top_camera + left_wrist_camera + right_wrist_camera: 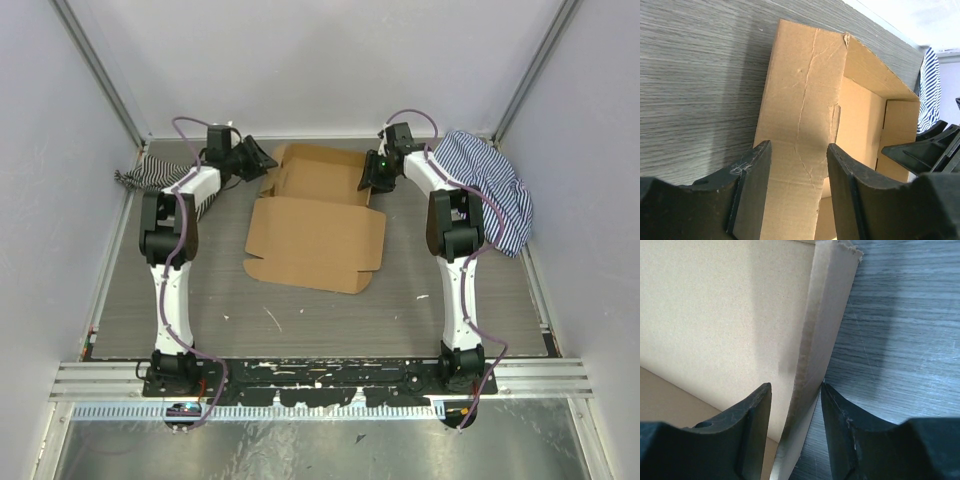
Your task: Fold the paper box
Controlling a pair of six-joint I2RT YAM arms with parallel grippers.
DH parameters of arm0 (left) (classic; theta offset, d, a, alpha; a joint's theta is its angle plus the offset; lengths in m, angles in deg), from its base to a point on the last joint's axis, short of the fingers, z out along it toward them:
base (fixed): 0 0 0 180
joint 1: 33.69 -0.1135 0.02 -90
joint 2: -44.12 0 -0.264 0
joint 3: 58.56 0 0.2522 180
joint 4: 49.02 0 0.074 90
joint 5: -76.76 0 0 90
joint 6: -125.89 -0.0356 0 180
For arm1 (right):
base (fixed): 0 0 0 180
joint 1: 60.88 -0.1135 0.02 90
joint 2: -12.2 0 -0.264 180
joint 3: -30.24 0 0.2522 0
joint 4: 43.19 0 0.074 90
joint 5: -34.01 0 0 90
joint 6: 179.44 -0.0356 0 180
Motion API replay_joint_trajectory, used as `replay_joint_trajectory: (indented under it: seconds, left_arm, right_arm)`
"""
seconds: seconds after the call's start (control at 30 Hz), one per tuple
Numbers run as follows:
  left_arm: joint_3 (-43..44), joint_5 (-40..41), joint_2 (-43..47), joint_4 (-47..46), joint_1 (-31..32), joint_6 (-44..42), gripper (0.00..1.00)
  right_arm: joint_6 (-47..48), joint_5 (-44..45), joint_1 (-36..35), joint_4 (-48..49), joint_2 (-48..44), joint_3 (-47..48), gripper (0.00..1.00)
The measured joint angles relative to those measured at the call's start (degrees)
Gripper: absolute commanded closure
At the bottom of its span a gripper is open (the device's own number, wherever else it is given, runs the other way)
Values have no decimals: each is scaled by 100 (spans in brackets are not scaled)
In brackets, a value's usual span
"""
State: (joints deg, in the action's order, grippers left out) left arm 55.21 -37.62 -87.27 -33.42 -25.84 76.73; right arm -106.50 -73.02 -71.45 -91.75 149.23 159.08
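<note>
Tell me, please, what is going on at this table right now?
Two robot arms are folding a brown paper box on the table. Its far half has raised walls, while the lid panel lies flat toward the arms. The right gripper is open astride the right side wall, and the left gripper is open above the creased left side flap. Neither is clamped on the cardboard. Striped fabric sits at the far corners: the left cloth and the right cloth.

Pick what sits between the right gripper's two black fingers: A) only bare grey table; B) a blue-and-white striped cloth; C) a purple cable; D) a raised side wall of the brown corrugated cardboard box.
D: the right wrist view shows a wall edge of the brown corrugated cardboard box standing between the fingers of the right gripper.
</note>
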Motion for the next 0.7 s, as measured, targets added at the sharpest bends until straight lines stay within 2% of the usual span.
replay_joint_trajectory:
  seconds: [0.47, 0.7]
  left_arm:
    - [-4, 496, -42, 229, -9, -470, 41]
    - [-221, -111, -48, -516, -404, 68, 42]
  right_arm:
    - [46, -22, 0, -9, 39, 22, 50]
    - [70, -44, 0, -11, 39, 22, 50]
